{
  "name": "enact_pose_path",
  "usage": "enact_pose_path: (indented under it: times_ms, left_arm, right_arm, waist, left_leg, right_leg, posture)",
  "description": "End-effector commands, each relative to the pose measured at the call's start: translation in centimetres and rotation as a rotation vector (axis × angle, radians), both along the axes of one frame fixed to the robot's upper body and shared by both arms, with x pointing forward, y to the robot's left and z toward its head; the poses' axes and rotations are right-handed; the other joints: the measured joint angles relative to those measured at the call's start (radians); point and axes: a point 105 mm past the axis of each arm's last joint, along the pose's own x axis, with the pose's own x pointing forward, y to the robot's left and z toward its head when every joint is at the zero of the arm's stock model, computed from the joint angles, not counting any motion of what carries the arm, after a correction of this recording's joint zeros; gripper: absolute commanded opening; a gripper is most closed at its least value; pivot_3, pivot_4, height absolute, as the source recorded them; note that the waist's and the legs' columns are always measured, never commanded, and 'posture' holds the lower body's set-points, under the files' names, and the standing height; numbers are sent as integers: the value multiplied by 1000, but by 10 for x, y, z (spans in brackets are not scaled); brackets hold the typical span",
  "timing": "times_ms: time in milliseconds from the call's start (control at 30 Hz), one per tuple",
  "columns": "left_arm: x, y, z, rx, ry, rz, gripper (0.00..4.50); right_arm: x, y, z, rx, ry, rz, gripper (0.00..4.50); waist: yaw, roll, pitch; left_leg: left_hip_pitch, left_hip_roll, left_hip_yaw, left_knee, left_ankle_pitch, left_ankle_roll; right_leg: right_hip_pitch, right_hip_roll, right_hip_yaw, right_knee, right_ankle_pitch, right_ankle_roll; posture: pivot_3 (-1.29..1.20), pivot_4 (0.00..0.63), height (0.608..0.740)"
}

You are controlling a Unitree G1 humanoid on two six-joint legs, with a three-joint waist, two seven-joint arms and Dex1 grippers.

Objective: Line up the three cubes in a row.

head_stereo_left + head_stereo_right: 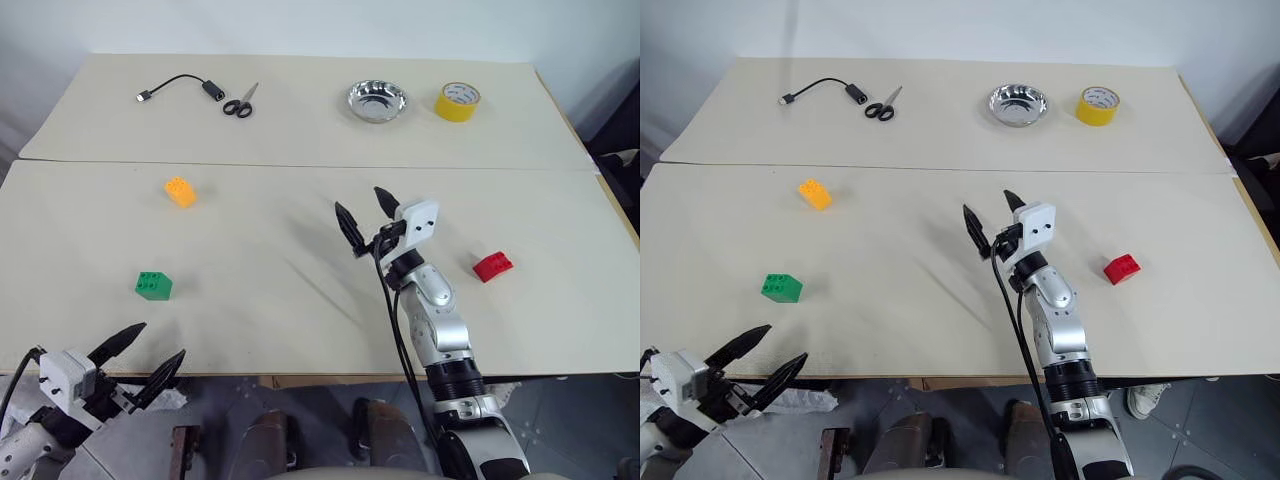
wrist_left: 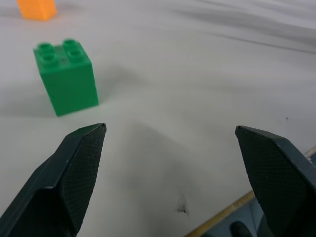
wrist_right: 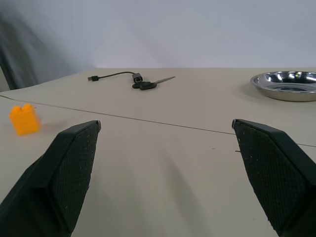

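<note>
the right gripper (image 1: 367,217), jaws apart and empty, should drop squarely over the red cube (image 1: 492,266) just beside it.

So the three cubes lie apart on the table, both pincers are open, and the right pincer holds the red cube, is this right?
Not quite. The right pincer holds nothing: the left eye view shows the red cube resting on the table, apart from it. The green cube, the orange cube and the open left pincer are as you say.

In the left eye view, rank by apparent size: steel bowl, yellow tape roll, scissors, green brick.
1. Steel bowl, plainly the widest.
2. Yellow tape roll.
3. Scissors and green brick look about alike; the brick sits nearer the camera, so I won't rank them.
</note>
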Motion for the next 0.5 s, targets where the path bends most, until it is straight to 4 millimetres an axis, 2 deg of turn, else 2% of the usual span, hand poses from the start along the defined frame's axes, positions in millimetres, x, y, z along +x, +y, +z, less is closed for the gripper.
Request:
enact_pose_path:
  times_ms: [33, 200, 333, 400, 433, 500]
  left_arm:
    - [-3, 7, 9, 61, -39, 35, 4456]
    - [-3, 4, 19, -10, -55, 4, 4456]
    - [7, -5, 40, -6, -96, -77, 4456]
    - [17, -15, 46, 41, -80, -158, 4456]
    - [29, -24, 55, 71, -107, -212, 4456]
    - [39, -30, 66, 102, -140, -260, 4456]
  right_arm:
    - [-2, -2, 12, 11, -47, 15, 4500]
    - [-9, 1, 15, 15, -55, 61, 4500]
    - [-32, 3, 30, 43, -84, 185, 4500]
    - [-47, 0, 37, 22, -98, 258, 4500]
    - [-58, -6, 41, -24, -113, 310, 4500]
    - [-73, -6, 45, -78, -124, 374, 4500]
  waist:
    - [0, 0, 0]
    - [0, 0, 0]
    - [6, 0, 0]
    - [7, 1, 1]
    - [8, 1, 0]
    - [16, 3, 2]
  left_leg:
    - [0, 0, 0, 0, 0, 0]
    - [0, 0, 0, 0, 0, 0]
    - [-1, 0, -1, 0, 0, 0]
    - [0, 1, -1, 0, 0, 0]
    - [-1, 0, -1, 0, 0, 0]
    - [0, -1, -2, 0, 0, 0]
  right_leg:
    - [0, 0, 0, 0, 0, 0]
    - [0, 0, 1, 0, 0, 0]
    - [0, 0, 3, 0, 0, 0]
    - [0, 0, 4, -1, 0, 0]
    - [0, 0, 4, 0, 0, 0]
    - [1, 0, 3, 0, 0, 0]
  posture:
    - [0, 150, 740]
    - [0, 150, 740]
    - [0, 150, 740]
    - [0, 150, 740]
    - [0, 150, 740]
    - [0, 150, 740]
